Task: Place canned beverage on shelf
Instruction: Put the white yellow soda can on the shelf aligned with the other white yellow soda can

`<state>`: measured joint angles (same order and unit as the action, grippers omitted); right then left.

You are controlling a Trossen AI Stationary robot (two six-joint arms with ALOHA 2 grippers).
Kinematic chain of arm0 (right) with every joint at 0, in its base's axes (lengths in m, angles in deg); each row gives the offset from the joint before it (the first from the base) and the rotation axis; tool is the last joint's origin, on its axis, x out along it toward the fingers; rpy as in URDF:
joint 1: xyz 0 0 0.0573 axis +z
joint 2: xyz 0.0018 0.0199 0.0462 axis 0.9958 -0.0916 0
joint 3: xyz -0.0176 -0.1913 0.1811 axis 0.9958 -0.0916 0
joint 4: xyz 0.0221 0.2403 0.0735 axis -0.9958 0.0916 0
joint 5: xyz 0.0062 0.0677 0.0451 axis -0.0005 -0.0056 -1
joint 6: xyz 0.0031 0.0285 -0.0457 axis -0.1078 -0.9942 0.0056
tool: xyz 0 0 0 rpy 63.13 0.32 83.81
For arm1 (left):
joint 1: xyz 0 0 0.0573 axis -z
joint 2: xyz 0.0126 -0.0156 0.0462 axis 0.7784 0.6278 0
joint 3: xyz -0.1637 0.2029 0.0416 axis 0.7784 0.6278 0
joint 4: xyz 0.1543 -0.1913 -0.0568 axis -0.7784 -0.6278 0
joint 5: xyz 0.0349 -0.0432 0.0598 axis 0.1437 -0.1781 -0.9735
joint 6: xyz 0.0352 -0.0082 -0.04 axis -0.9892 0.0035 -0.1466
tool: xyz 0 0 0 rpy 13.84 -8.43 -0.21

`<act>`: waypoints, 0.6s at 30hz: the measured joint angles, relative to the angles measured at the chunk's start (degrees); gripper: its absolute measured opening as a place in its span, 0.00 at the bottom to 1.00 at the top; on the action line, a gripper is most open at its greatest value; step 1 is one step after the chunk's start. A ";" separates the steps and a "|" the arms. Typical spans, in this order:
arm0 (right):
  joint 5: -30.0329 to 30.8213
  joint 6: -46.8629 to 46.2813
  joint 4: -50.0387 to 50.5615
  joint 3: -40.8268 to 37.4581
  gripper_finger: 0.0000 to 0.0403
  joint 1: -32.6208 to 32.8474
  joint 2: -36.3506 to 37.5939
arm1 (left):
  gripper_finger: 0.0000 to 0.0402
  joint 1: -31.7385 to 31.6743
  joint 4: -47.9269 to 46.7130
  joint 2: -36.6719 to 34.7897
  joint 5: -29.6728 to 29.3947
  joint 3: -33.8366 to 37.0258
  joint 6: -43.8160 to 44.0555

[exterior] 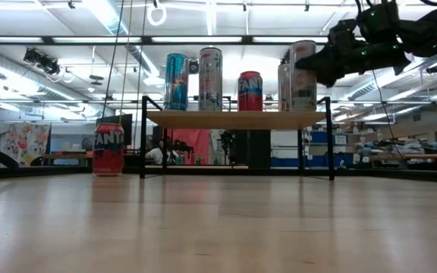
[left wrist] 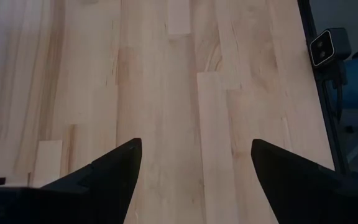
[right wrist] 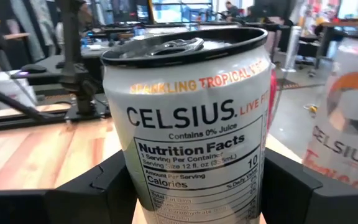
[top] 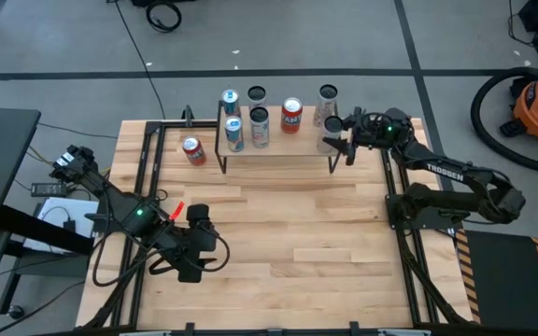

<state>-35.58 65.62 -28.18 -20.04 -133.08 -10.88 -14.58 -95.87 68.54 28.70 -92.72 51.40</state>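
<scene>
Cans crowd the shelf (top: 278, 149), which stands along the far edge of the surface (top: 288, 243). At the shelf's right end the right gripper (top: 341, 137) has its jaws clamped around a white Celsius can (right wrist: 194, 118), upright on the board just beside a second Celsius can (right wrist: 353, 124); in the low view the pair stands at the board's right end under the dark gripper. Further left on the shelf stand a red can (exterior: 249, 91), a tall silver can (exterior: 210, 79) and a blue can (exterior: 176, 81). A red Fanta can (exterior: 108, 149) stands on the surface just off the shelf's left end. The left gripper (left wrist: 194, 165) hovers over bare wood near the surface's front-left corner, jaws apart and holding nothing.
</scene>
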 joint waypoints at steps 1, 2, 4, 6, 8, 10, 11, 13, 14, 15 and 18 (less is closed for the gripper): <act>-1.03 0.31 -0.31 0.00 0.65 -0.63 -0.08 | 0.78 0.01 0.07 0.00 0.01 0.00 0.00; -2.00 0.46 -0.57 0.00 0.65 -1.33 -0.25 | 0.78 0.00 0.28 0.00 0.02 0.02 0.00; -4.65 0.19 -1.40 0.00 0.65 -2.64 -1.11 | 0.78 0.01 1.01 0.00 0.00 0.02 0.00; -7.83 -1.05 -3.18 0.00 0.65 -3.49 -2.47 | 0.78 0.00 1.54 0.00 0.00 0.02 0.00; -9.17 -1.94 -5.59 0.00 0.65 -4.01 -4.11 | 0.78 -0.09 1.80 0.00 0.00 0.02 0.00; -9.61 -2.80 -8.00 0.04 0.65 -4.46 -6.17 | 0.78 -0.33 1.77 0.00 0.00 0.02 0.00; -9.94 -3.01 -9.30 0.13 0.65 -4.64 -7.21 | 0.78 -0.42 1.79 0.00 0.02 0.02 0.02; -11.31 -4.25 -11.06 0.70 0.65 -5.00 -9.28 | 0.78 -0.48 1.79 0.00 0.00 0.02 0.09; -11.78 -4.68 -11.31 1.14 0.65 -5.09 -10.11 | 0.78 -0.48 1.79 0.00 -0.02 0.02 0.07; -11.97 -5.25 -11.31 1.64 0.65 -5.21 -10.80 | 0.78 -0.44 1.81 0.00 -0.02 0.02 0.04; -12.99 -6.26 -10.87 2.75 0.65 -5.51 -11.72 | 0.78 -0.42 1.80 0.00 0.00 0.02 0.21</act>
<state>-48.57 59.37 -39.05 -17.29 -138.59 -22.61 -14.99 -94.07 68.54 28.70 -92.70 51.62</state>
